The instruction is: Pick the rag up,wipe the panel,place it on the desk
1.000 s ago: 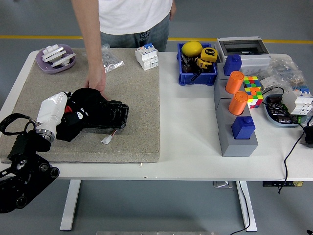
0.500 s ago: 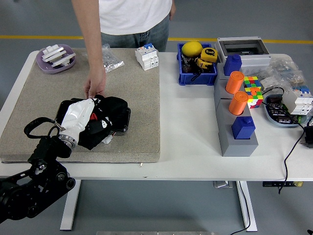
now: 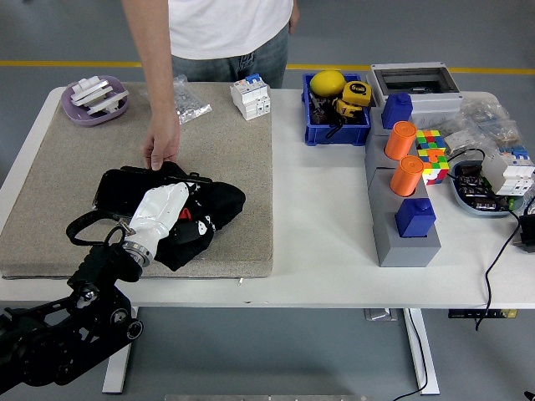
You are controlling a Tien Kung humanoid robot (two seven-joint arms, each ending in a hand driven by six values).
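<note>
A black rag [image 3: 213, 209] with small white and red marks lies bunched over the right part of a black panel [image 3: 117, 189] on the beige mat [image 3: 234, 150]. My left hand [image 3: 163, 213], white-covered, presses on the rag with its fingers curled into the cloth. A person's hand [image 3: 160, 150] rests on the panel's far edge and holds it down. My right hand is not in view.
A purple dish [image 3: 96, 100] with white parts sits at the mat's far left, a bag of small parts [image 3: 191, 100] and a white breaker [image 3: 252, 95] to its right. To the right stand a blue bin [image 3: 336, 117], a grey block with orange and blue pegs [image 3: 403, 209], a colour cube [image 3: 431, 154] and cables.
My left hand has dragged the rag to the right across the panel, baring the panel's left part. The person's hand stayed at the panel's far edge.
</note>
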